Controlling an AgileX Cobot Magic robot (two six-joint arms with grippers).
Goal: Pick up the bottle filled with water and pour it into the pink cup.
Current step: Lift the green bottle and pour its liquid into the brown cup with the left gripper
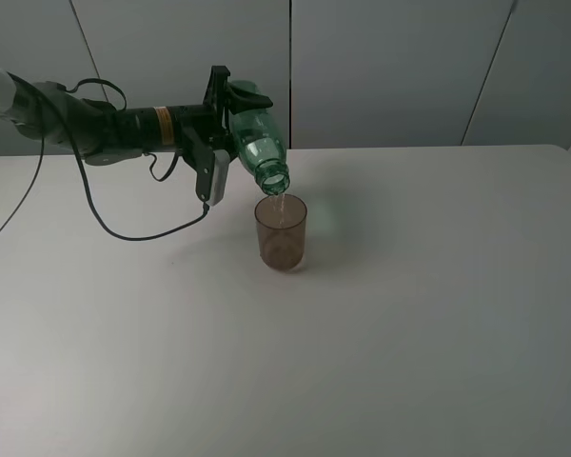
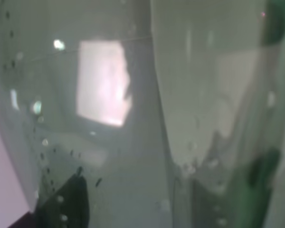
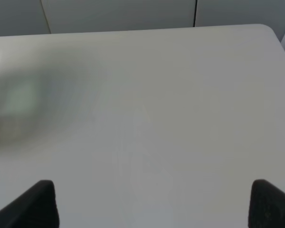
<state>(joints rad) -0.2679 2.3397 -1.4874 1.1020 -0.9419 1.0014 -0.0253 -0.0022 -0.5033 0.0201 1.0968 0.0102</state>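
We're mid-pour: left jaws clamped on the bottle (image 1: 255, 138), tilted, mouth down-fwd of them, just over the pink cup (image 1: 282, 236). Right jaws spread, empty. Next, prob. tip further, mouth kept over cup.

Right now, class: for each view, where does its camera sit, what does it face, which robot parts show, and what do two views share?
Exterior high: mounted high, looking down on the white table, where the left gripper tilts the transparent green plastic bottle over the small brownish-pink plastic cup.
Left wrist: close against the bottle; a dark gripper finger shows at the lower left.
Right wrist: faces the table; the open right gripper shows.
Shared: exterior and left wrist see the bottle.
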